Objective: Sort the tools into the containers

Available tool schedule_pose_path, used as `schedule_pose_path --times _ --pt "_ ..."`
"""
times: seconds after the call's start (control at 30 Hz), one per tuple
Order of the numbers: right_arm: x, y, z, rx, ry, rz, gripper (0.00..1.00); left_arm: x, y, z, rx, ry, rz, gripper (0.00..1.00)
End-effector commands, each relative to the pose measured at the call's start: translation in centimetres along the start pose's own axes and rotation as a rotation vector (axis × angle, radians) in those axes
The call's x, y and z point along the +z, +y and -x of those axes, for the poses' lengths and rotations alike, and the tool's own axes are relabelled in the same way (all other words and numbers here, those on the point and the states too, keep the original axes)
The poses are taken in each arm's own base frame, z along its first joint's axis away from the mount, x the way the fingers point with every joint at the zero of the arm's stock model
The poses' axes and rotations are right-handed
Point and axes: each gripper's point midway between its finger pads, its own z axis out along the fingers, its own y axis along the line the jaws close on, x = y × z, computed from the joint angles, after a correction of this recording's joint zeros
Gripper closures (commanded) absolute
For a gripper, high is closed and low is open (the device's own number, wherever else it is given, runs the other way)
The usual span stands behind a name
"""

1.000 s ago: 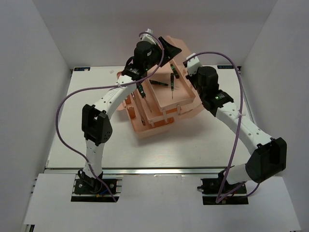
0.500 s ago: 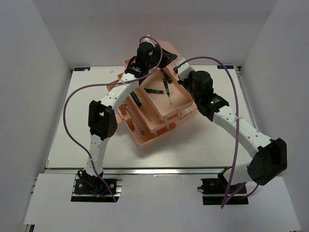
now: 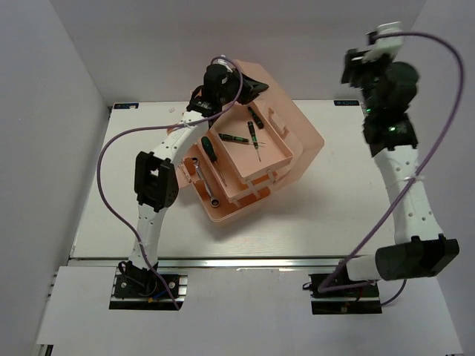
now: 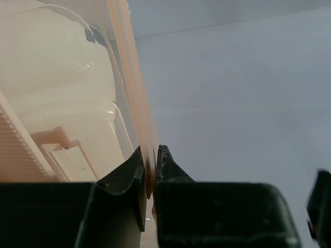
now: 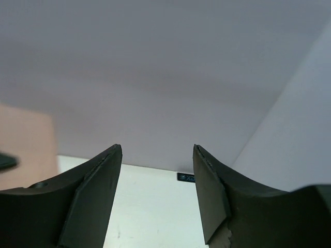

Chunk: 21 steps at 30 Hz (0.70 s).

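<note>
The salmon-pink toolbox (image 3: pixel 223 210) sits mid-table with its lid (image 3: pixel 300 137) swung up and to the right. My left gripper (image 3: pixel 256 87) is shut on the lid's thin far edge (image 4: pixel 135 103), which runs between the jaws in the left wrist view. The upper tray (image 3: pixel 276 152) holds three small green-handled screwdrivers (image 3: pixel 233 138), (image 3: pixel 253 134), (image 3: pixel 254 116). A longer screwdriver (image 3: pixel 208 150) and a silver wrench (image 3: pixel 205 185) lie in the lower left compartments. My right gripper (image 3: pixel 358 65) is raised high at the back right, open and empty (image 5: pixel 158 155).
White walls close in the table on the left, back and right. Purple cables (image 3: pixel 104 159) loop from both arms. The left arm stretches over the table's left half to the box. A small dark label (image 5: pixel 186 177) sits at the table's far edge.
My right gripper opened, let go near the box and rose up to the back right. My left gripper shut on the lid's edge. The lid swung open toward the right.
</note>
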Motion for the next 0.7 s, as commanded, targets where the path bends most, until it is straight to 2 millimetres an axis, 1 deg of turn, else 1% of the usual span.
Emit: schedule_pose_path --times 0.0,0.03,0.07,0.1,0.13,0.17,0.2,0.23,0.27,0.3,0.33,0.37,0.4,0.43,0.47,0.5,0.57,0.6,0.67 --pt "1.3 -1.5 -4.7 0.203 0.155 0.121 0.38 -3.4 -4.9 4.2 0.130 -0.063 -0.136 1.00" --pt "2.4 -1.0 -7.9 0.233 0.224 0.168 0.39 -3.7 -5.0 4.4 0.134 -0.054 -0.145 1.00" --pt "2.4 -1.5 -10.3 0.260 0.288 0.200 0.42 -4.0 -5.4 4.1 0.139 -0.024 -0.165 1.00" --pt "2.3 -0.6 -12.1 0.319 0.325 0.303 0.44 -4.1 -5.4 4.0 0.142 -0.008 -0.174 1.00" --pt "2.8 0.7 -15.5 0.355 0.389 0.385 0.44 -4.4 -5.4 4.1 0.143 0.002 -0.178 1.00" --pt "2.2 2.4 -16.7 0.381 0.416 0.500 0.48 -4.8 -5.6 3.7 0.147 0.026 -0.191 1.00" --pt "2.1 3.5 -18.0 0.388 0.433 0.570 0.49 -5.0 -5.4 3.6 0.147 0.037 -0.191 1.00" --pt "2.2 5.0 -20.4 0.435 0.474 0.644 0.50 -5.2 -5.7 3.9 0.157 0.033 -0.211 1.00" --pt "2.1 6.6 -20.4 0.466 0.474 0.722 0.53 -5.5 -5.6 3.8 0.157 0.040 -0.212 1.00" --pt "2.2 7.8 -22.0 0.485 0.507 0.753 0.54 -5.6 -5.5 3.7 0.154 0.047 -0.212 1.00" --pt "2.2 8.8 -22.3 0.472 0.511 0.787 0.54 -5.9 -5.6 3.8 0.157 0.046 -0.213 1.00" --pt "2.1 10.6 -22.1 0.457 0.512 0.826 0.53 -5.8 -5.2 3.6 0.151 0.052 -0.207 1.00" --pt "2.0 11.2 -23.0 0.470 0.539 0.842 0.53 -5.9 -5.2 3.7 0.149 0.054 -0.210 0.92" --pt "1.4 13.7 -22.7 0.478 0.545 0.912 0.53 -5.9 -5.1 3.6 0.143 0.058 -0.209 0.81" --pt "1.4 14.2 -22.7 0.485 0.552 0.924 0.53 -5.9 -5.0 3.6 0.142 0.061 -0.207 0.54" --pt "1.4 14.8 -23.3 0.492 0.562 0.934 0.52 -6.0 -5.1 3.6 0.144 0.066 -0.209 0.43" --pt "1.2 15.7 -23.5 0.496 0.565 0.956 0.52 -6.2 -5.0 3.8 0.149 0.069 -0.197 0.31" --pt "1.1 15.8 -24.0 0.507 0.574 0.961 0.52 -6.4 -4.8 4.2 0.147 0.069 -0.179 0.24" --pt "1.0 16.1 -24.2 0.520 0.581 0.972 0.52 -7.0 -4.1 4.6 0.159 0.073 -0.135 0.22"
